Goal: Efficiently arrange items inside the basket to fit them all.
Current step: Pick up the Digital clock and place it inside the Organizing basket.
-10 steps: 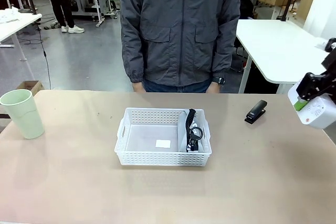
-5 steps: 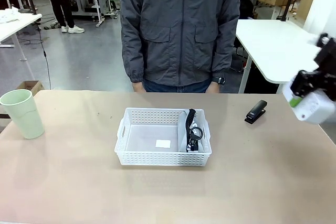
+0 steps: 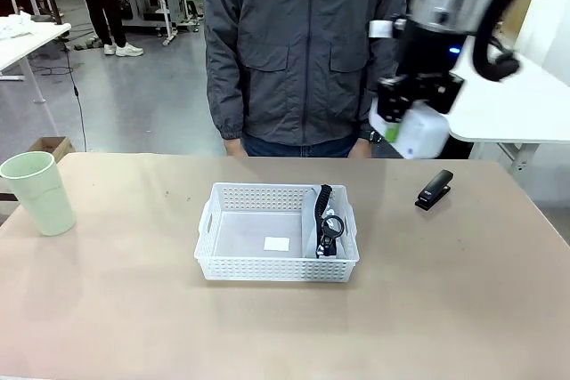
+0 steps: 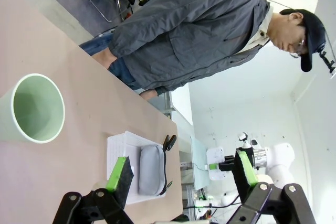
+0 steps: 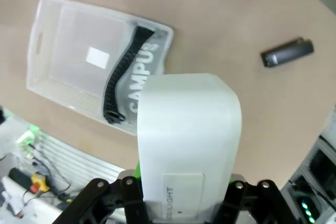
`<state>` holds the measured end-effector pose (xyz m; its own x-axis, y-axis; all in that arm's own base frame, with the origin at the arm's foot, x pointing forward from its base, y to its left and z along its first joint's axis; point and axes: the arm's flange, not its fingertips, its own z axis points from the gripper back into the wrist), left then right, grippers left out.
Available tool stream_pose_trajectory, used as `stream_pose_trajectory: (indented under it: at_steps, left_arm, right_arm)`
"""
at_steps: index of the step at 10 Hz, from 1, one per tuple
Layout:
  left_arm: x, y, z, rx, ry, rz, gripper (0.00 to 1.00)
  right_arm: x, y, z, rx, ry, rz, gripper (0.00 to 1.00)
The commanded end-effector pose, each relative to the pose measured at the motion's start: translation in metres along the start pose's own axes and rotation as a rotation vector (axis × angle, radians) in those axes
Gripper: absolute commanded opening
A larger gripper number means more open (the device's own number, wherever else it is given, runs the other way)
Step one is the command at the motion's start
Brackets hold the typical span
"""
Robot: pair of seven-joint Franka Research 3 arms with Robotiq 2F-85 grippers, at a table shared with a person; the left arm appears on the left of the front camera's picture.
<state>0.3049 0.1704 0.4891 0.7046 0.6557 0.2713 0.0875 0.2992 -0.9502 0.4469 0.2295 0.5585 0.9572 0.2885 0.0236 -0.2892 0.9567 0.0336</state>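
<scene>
Right gripper pinching box between its fingers, high over tabletop, in front of person at far edge. Left gripper spread wide, holding nothing, over tabletop, cup just ahead. Basket mid-tabletop, long side across, handles at either end. Cup upright at far left, well apart from basket. Pouch inside basket, on edge against right wall, white "CAMPUS" lettering on its side, black strap draped over top. Stapler flat on tabletop, right of basket, near but not touching.
</scene>
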Motion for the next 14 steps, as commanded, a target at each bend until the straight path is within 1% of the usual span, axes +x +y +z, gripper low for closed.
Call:
stream_pose_trajectory:
  at_steps: [1,3,4,5,6,7,8,9,10,11,12,13,14]
  left_arm:
    - [0.000,-0.001,0.001,-0.016,-0.003,-0.016,1.00]
    - [0.000,-0.001,0.001,-0.016,-0.003,-0.016,1.00]
    - [0.000,-0.001,0.001,-0.016,-0.003,-0.016,1.00]
    - [0.000,-0.001,0.001,-0.016,-0.003,-0.016,1.00]
    - [0.000,-0.001,0.001,-0.016,-0.003,-0.016,1.00]
    - [0.000,-0.001,0.001,-0.016,-0.003,-0.016,1.00]
    - [0.000,-0.001,0.001,-0.016,-0.003,-0.016,1.00]
    - [0.000,-0.001,0.001,-0.016,-0.003,-0.016,1.00]
    - [0.000,-0.001,0.001,-0.016,-0.003,-0.016,1.00]
    - [0.000,-0.001,0.001,-0.016,-0.003,-0.016,1.00]
    - [0.000,-0.001,0.001,-0.016,-0.003,-0.016,1.00]
    - [0.000,-0.001,0.001,-0.016,-0.003,-0.016,1.00]
    - [0.000,-0.001,0.001,-0.016,-0.003,-0.016,1.00]
  right_arm:
    - [0.038,0.061,0.014,-0.158,0.013,0.028,0.52]
    - [0.051,0.148,-0.004,-0.317,0.036,0.155,0.52]
    - [0.047,0.188,-0.017,-0.365,0.041,0.228,0.52]
    - [0.043,0.216,-0.020,-0.376,0.085,0.193,0.52]
    - [0.033,0.240,-0.015,-0.307,0.105,0.191,0.52]
    - [0.024,0.254,-0.010,-0.292,0.107,0.212,0.52]
    - [0.018,0.260,-0.006,-0.237,0.167,0.207,0.52]
    - [0.010,0.265,-0.005,-0.186,0.223,0.252,0.52]
    - [-0.001,0.269,-0.004,-0.139,0.235,0.352,0.52]
    - [-0.009,0.268,-0.007,-0.122,0.192,0.399,0.52]
    - [-0.008,0.261,-0.010,-0.116,0.145,0.354,0.52]
    - [-0.005,0.254,-0.009,-0.160,0.070,0.266,0.52]
    - [-0.003,0.277,-0.005,-0.144,0.188,0.355,0.52]
